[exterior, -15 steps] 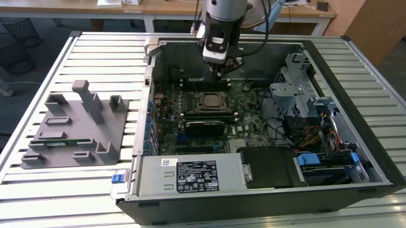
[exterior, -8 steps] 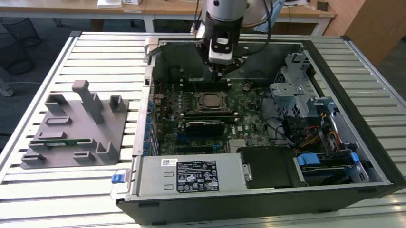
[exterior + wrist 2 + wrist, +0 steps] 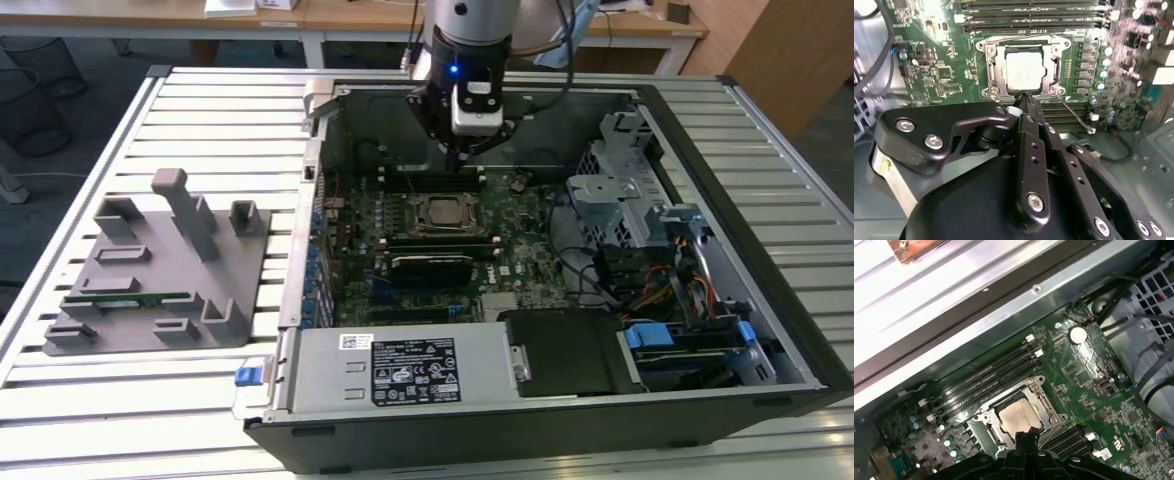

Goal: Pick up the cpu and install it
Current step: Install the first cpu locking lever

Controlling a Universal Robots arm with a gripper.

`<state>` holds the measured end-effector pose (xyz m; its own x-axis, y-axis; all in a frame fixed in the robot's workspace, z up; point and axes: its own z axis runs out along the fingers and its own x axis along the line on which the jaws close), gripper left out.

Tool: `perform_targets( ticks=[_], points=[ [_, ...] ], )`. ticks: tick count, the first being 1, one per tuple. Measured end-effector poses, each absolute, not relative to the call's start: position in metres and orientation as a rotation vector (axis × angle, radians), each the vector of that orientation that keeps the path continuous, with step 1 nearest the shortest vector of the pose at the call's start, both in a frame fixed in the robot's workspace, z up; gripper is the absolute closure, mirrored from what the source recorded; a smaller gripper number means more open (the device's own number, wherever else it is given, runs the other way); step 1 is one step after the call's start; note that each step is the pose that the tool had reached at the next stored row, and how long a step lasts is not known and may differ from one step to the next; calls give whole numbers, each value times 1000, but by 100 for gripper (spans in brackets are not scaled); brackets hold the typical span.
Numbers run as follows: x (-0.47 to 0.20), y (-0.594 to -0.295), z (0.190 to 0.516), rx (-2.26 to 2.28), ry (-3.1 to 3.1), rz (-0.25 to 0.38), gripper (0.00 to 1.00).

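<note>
The cpu (image 3: 441, 210) lies flat in the black and metal socket frame (image 3: 992, 75) in the middle of the green motherboard (image 3: 521, 250), inside the open computer case. Its dull silver top shows in both wrist views (image 3: 1024, 72) (image 3: 1019, 416). My gripper (image 3: 465, 142) hangs above the board, right over the socket. Its black fingers (image 3: 1030, 131) meet at a narrow tip (image 3: 1024, 436) with nothing between them, close to the cpu's near edge but apart from it.
Black memory slots (image 3: 1034, 10) flank the socket. A drive cage and cables (image 3: 627, 200) fill the case on the exterior view's right, and a power supply (image 3: 400, 370) sits at the front. A grey fixture (image 3: 147, 260) holding a green memory stick (image 3: 127, 297) stands to the left.
</note>
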<state>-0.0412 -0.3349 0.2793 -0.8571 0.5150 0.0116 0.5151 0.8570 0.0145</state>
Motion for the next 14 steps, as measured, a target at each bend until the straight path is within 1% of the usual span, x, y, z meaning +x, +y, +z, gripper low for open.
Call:
perform_targets(
  ticks=[14],
  points=[
    [-41,-335,278,-446,-3100,-25,89]
  ],
)
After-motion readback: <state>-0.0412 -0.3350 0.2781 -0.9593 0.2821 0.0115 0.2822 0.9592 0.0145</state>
